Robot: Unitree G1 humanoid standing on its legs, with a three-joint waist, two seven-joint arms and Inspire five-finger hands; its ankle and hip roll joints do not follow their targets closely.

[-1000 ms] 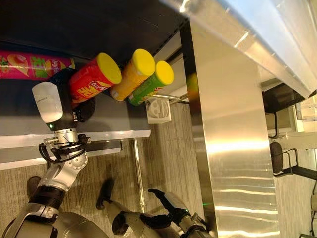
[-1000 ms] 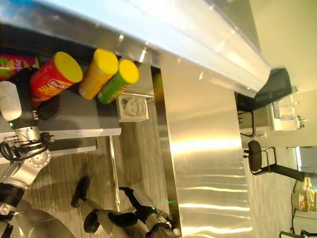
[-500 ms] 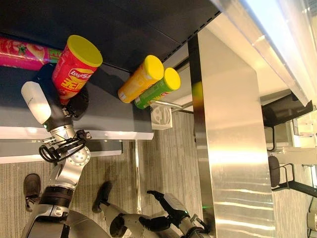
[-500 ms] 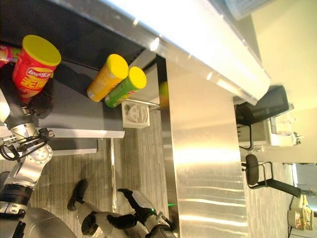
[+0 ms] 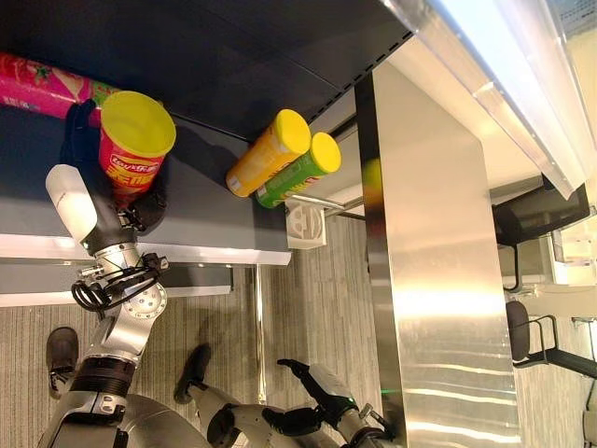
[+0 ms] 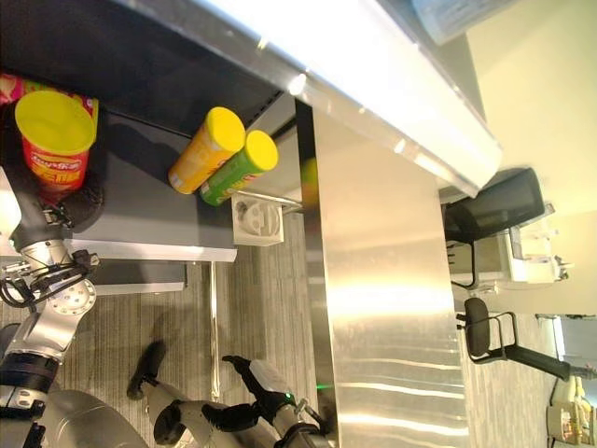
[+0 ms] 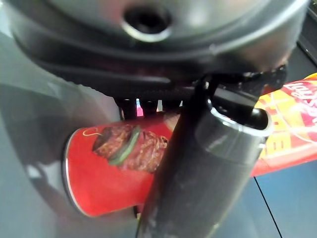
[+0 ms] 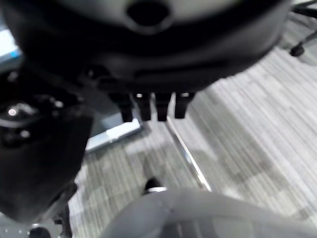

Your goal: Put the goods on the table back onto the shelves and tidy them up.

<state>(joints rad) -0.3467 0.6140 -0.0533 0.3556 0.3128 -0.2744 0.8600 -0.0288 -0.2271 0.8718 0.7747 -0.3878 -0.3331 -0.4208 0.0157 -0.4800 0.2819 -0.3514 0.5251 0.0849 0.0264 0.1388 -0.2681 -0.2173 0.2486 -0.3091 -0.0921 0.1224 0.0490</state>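
My left hand (image 5: 104, 219) is letting go of a red chip can (image 5: 133, 140) with a yellow lid, its fingers and thumb (image 7: 208, 163) opening round the body (image 7: 114, 163). The can is at the dark grey shelf board (image 5: 215, 219), lid towards me, next to a pink can (image 5: 37, 82) lying at the back left. I cannot tell whether the red can's base touches the board. An orange can (image 5: 266, 154) and a green can (image 5: 297, 171), both with yellow lids, lie side by side to the right. My right hand (image 5: 322, 387) hangs low over the floor, open and holding nothing.
A tall steel upright (image 5: 429, 280) of the shelving stands to the right of the board. A white socket box (image 5: 305, 222) sits on the floor under the board's right end. A thin metal leg (image 5: 256, 327) runs down from the board's front edge. Office chairs (image 5: 532, 331) stand far right.
My left hand has carried the red can leftward, away from the orange and green cans and towards the pink one, and turned it more upright. The right hand has stayed low.
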